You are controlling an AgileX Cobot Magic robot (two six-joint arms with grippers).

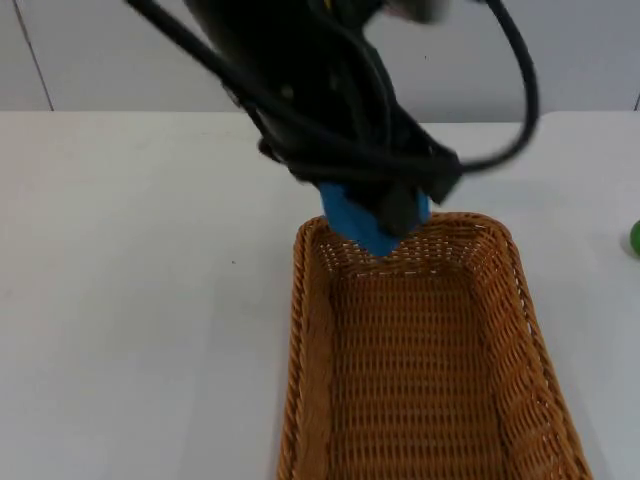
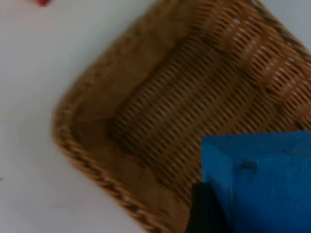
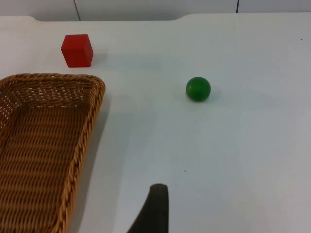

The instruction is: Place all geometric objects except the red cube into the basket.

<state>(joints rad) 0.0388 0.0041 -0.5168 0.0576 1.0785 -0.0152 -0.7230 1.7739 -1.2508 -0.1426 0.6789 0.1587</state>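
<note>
holding now: the left gripper (image 1: 385, 215) is clamped on a blue block (image 1: 362, 222) and hangs over the far end of the basket (image 1: 305, 330), just above its rim.
left wrist look: the blue block (image 2: 262, 182) sits between the fingers with the woven basket floor (image 2: 165, 111) right below it; a bit of the red cube (image 2: 43, 2) shows beyond the basket.
basket: brown wicker, oblong, nothing lying in it that i can see.
blue block handling: looks like a rigid, light solid with flat faces and sharp edges; flat opposite faces are the place to grip, and it should drop without bouncing far on the weave.
red cube: in the right wrist view the red cube (image 3: 77, 50) stands on the table just past the basket's corner (image 3: 95, 85); it stays out.
green ball: the green ball (image 3: 198, 89) lies on the white table (image 3: 233, 145), well apart from the basket; at the right edge in the top view (image 1: 634, 237). smooth and round, so likely to roll; grip across its middle.
right gripper: the right gripper (image 3: 153, 211) waits over the table right of the basket; whether its claw is apart or together i cannot tell.
</note>
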